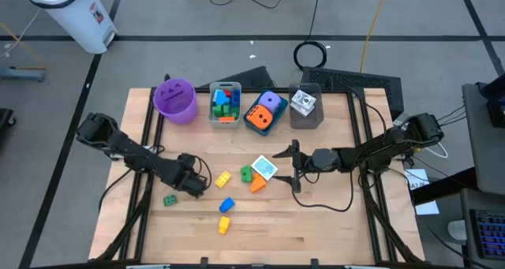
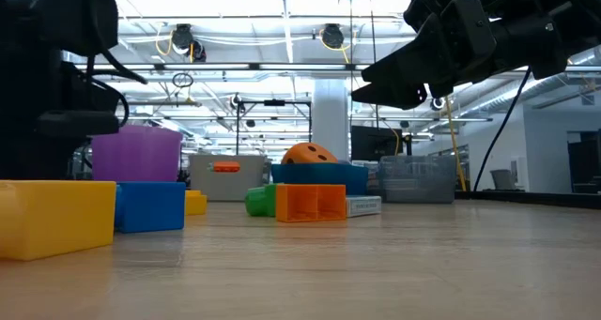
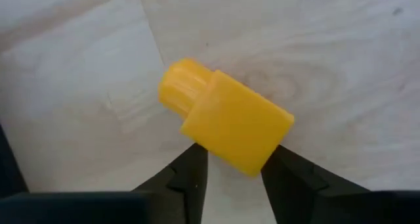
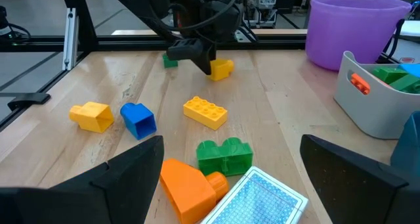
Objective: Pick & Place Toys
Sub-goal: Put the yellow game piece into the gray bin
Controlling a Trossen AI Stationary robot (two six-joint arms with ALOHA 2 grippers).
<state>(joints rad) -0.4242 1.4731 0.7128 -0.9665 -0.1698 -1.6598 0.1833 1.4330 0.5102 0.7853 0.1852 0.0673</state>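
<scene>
My left gripper (image 1: 195,184) points down at the table's left-middle, shut on a small yellow brick (image 3: 226,122) that has one round stud; the right wrist view shows that brick (image 4: 222,68) at the fingertips. My right gripper (image 1: 290,168) hangs open and level over the middle, just right of a cluster of toys: a flat printed box (image 1: 264,167), a green brick (image 1: 246,173), an orange brick (image 1: 258,184) and a flat yellow brick (image 1: 223,178). More loose bricks lie nearer: blue (image 1: 226,204), yellow (image 1: 224,224), green (image 1: 171,199). My left gripper pinches the yellow brick's plain end (image 3: 246,159), the one opposite its stud, between its two fingers. The fingers (image 3: 193,168) come from above, pointing down, one on each side of the brick. The brick lies on its side on the table.
Along the far edge stand a purple cup (image 1: 175,99), a grey bin (image 1: 225,121) with bricks, a blue bin (image 1: 254,128) with an orange and a purple die, and a clear bin (image 1: 306,121) with a printed cube. Bare wood lies at the near right.
</scene>
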